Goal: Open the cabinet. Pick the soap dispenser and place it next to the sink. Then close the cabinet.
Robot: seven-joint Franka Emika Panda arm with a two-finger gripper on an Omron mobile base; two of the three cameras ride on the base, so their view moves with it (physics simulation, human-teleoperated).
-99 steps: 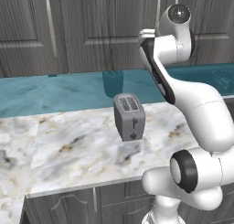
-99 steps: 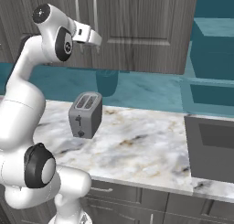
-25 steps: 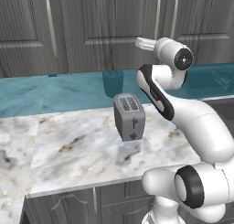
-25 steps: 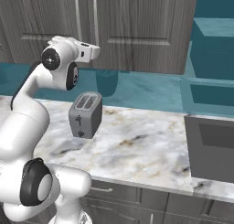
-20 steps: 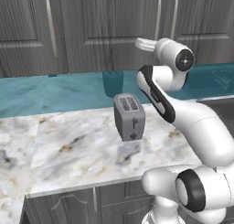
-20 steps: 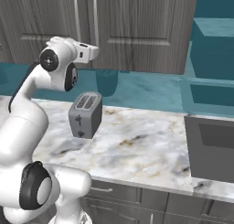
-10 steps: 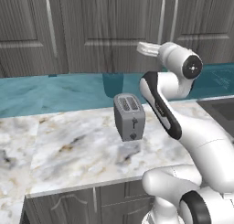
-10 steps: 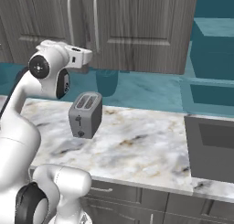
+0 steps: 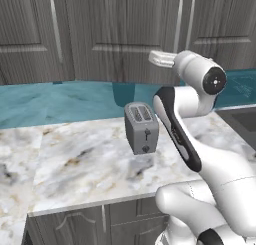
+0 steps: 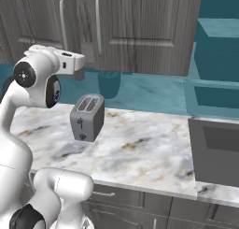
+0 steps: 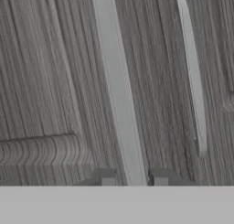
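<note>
The cabinet (image 9: pixel 140 34) (image 10: pixel 140 32) hangs above the counter with the left dark wood-grain door slightly ajar and the right one shut. In the hand view one long silver bar handle (image 11: pixel 116 90) runs down between my two finger tips, and the second handle (image 11: pixel 194 81) lies to its right. My gripper (image 11: pixel 134 178) stands slightly open, with a small gap on each side of the bar. From the base views the gripper (image 9: pixel 151 55) (image 10: pixel 83 60) points at the doors, below the handles' height. The sink (image 10: pixel 217 151) (image 9: pixel 245 120) lies at the counter's right end. The soap dispenser is out of view.
A grey two-slot toaster (image 9: pixel 141 126) (image 10: pixel 87 117) stands on the marble counter (image 9: pixel 85 159) under the hand. Its reflection shows in the teal backsplash behind it. A teal block-shaped reflection shows in the wall above the sink.
The hand has sunk a little and drawn back from the doors over the last second, with the elbow swinging outward. The toaster has not moved, but the left door has started to swing open.
</note>
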